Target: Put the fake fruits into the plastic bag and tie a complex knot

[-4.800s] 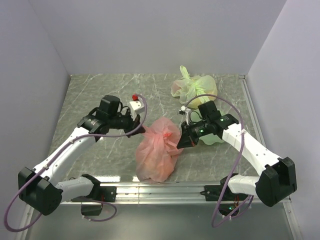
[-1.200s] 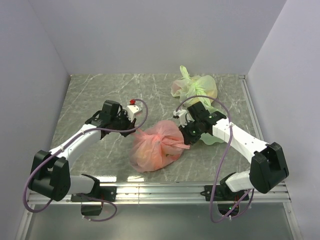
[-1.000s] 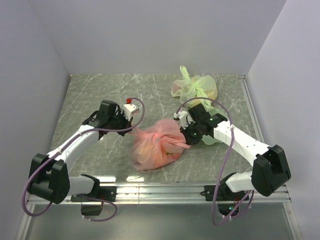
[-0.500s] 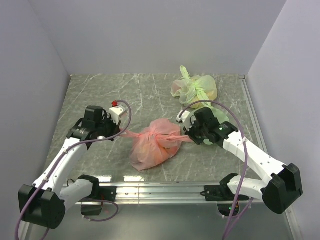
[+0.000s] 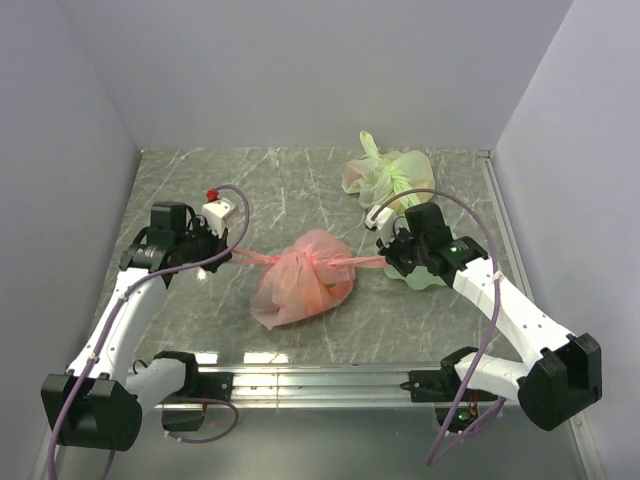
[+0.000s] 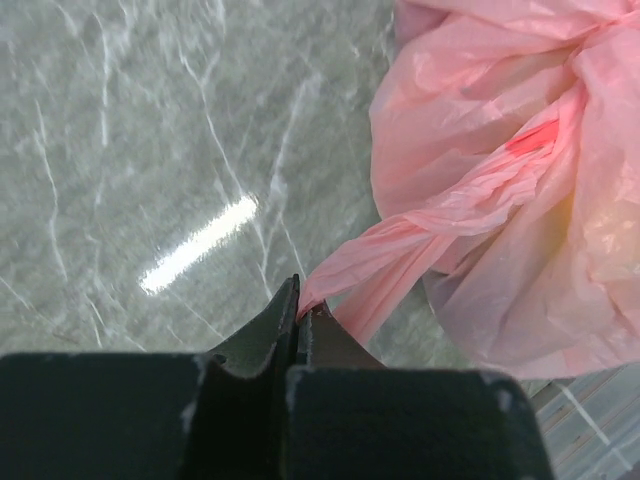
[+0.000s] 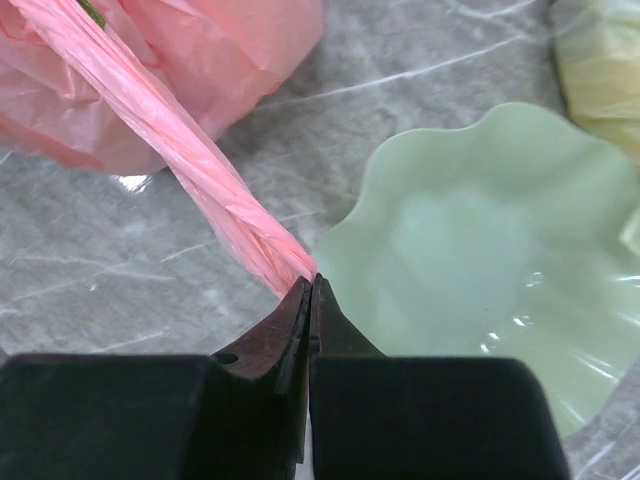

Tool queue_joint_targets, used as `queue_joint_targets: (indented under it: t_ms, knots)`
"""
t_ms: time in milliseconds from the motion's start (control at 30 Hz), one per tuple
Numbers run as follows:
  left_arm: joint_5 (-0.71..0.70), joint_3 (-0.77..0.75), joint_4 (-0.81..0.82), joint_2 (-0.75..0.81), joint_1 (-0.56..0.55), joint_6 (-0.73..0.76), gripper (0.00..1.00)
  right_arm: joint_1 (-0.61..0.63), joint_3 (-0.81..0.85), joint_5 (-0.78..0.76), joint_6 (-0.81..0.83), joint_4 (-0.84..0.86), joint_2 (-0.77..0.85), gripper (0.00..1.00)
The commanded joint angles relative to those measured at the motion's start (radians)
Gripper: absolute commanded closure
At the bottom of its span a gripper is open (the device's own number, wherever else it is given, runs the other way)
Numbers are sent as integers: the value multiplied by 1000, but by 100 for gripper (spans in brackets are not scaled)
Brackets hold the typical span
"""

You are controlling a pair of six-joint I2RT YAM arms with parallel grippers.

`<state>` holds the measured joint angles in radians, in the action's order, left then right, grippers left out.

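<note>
The pink plastic bag lies bulging in the middle of the table, its two handles crossed into a knot on top and stretched out sideways. My left gripper is shut on the left handle, which runs taut from the bag to my jaws. My right gripper is shut on the twisted right handle, pulling away from the bag. Through the plastic I see yellow and red shapes of the fake fruits.
A pale green wavy-edged plate lies under my right gripper, partly hidden by the arm in the top view. A knotted pale green-yellow bag sits at the back right. Walls close in the table on three sides.
Both grippers have moved apart, left arm leftward and right arm rightward, drawing the handles taut. The bag's knot has tightened and the bag shifted slightly left.
</note>
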<state>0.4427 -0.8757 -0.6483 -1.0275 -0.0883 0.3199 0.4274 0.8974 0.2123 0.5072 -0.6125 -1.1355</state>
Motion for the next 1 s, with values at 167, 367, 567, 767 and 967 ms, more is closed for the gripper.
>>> queue_joint_targets:
  t_ms: [167,367,567,767,967]
  knots:
    - [-223,21,13,-35,193,119,100,-101,-51,-294,86,-127,-4,100]
    - [-214,40,-7,-82,243,174,100,-108,-48,-284,91,-131,-26,100]
    - [-104,-150,-36,-150,303,173,100,-122,90,-258,91,-164,-73,100]
    - [20,-286,-11,-197,303,102,100,-115,297,-162,40,-222,-168,100]
    - [17,-151,87,-218,268,80,100,-32,244,-111,-15,-176,-224,100]
